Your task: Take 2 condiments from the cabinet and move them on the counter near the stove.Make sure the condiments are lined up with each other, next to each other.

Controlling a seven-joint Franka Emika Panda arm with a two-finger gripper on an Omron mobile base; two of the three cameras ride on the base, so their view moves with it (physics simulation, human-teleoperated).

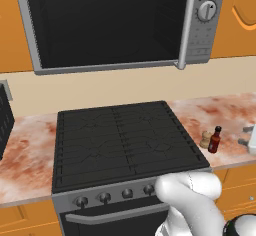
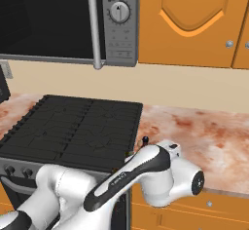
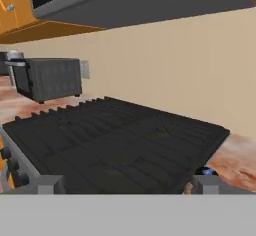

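Observation:
Two condiments stand side by side on the counter [image 1: 227,112], just right of the stove [image 1: 120,140]: a tan pepper mill [image 1: 205,139] and a dark-red sauce bottle [image 1: 215,140] with a black cap. From the right base view, my arm hides all but the bottle's cap [image 2: 145,140]. My gripper [image 3: 127,185] is open and low beside them, looking across the stove [image 3: 115,145]. Its fingertips [image 3: 50,184] are wide apart with nothing between them. The black cap [image 3: 205,171] peeks up by the right fingertip. The cabinet is in view.
A steel microwave [image 1: 115,22] hangs over the stove. Orange door cupboards [image 2: 194,24] are up on the right. A dark boxy appliance [image 3: 50,77] sits on the counter left of the stove. A white object [image 1: 252,140] lies at the counter's right edge.

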